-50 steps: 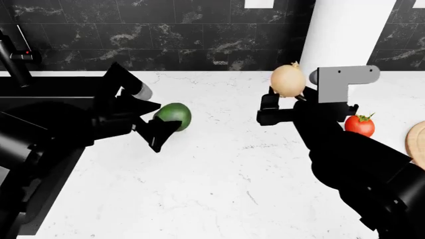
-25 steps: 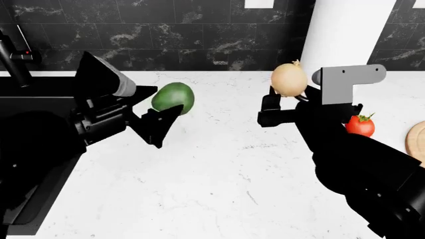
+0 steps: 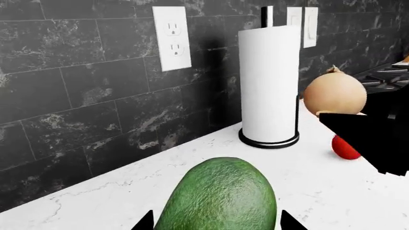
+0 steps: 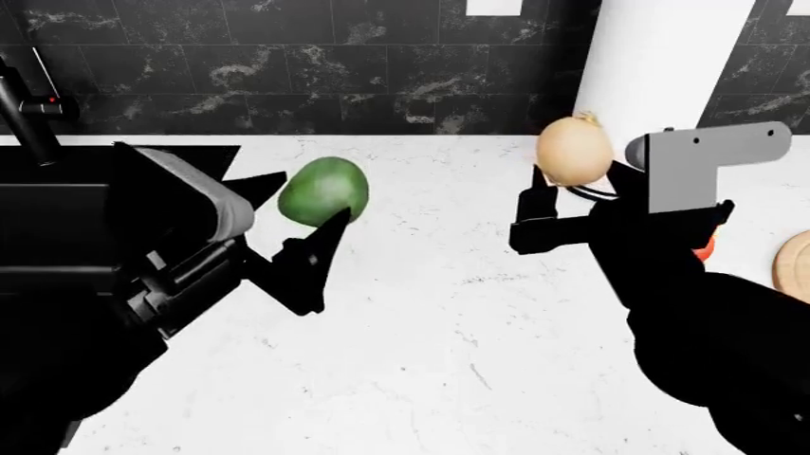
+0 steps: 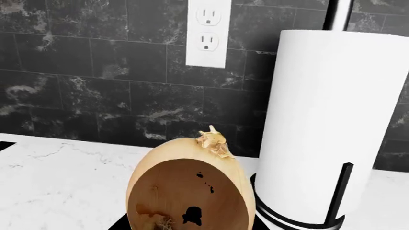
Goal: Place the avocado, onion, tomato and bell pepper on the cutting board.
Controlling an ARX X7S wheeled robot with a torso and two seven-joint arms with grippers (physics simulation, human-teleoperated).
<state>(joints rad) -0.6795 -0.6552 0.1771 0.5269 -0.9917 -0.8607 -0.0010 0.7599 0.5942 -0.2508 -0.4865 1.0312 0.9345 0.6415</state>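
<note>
Both of your arms have risen, and the right one has shifted toward the right side since a second ago. Your left gripper (image 4: 307, 227) now carries the avocado (image 4: 322, 191) higher above the white counter (image 4: 431, 332). Your right gripper (image 4: 557, 204) has swung the onion (image 4: 576, 149) nearer the paper towel roll (image 4: 652, 66).

Your left gripper is clamped on the avocado, its dark fingers (image 4: 303, 261) at the fruit's sides and the green top standing proud beyond them. In the left wrist view the avocado (image 3: 221, 199) fills the foreground, with open counter ahead of it up to the black tiled wall (image 3: 83, 96).

Your right gripper is closed on the onion, which sits clear of the counter with its pointed tip up. In the right wrist view the onion (image 5: 191, 189) shows just beside the paper towel roll (image 5: 329, 124), whose ringed base (image 5: 288, 218) sits close behind it.

The tomato (image 4: 704, 246) lies on the counter beyond your right gripper, mostly hidden by the arm. The cutting board (image 4: 794, 265) shows only as a curved edge at the frame's right border, past the tomato. Between your two grippers the counter is bare marble.
</note>
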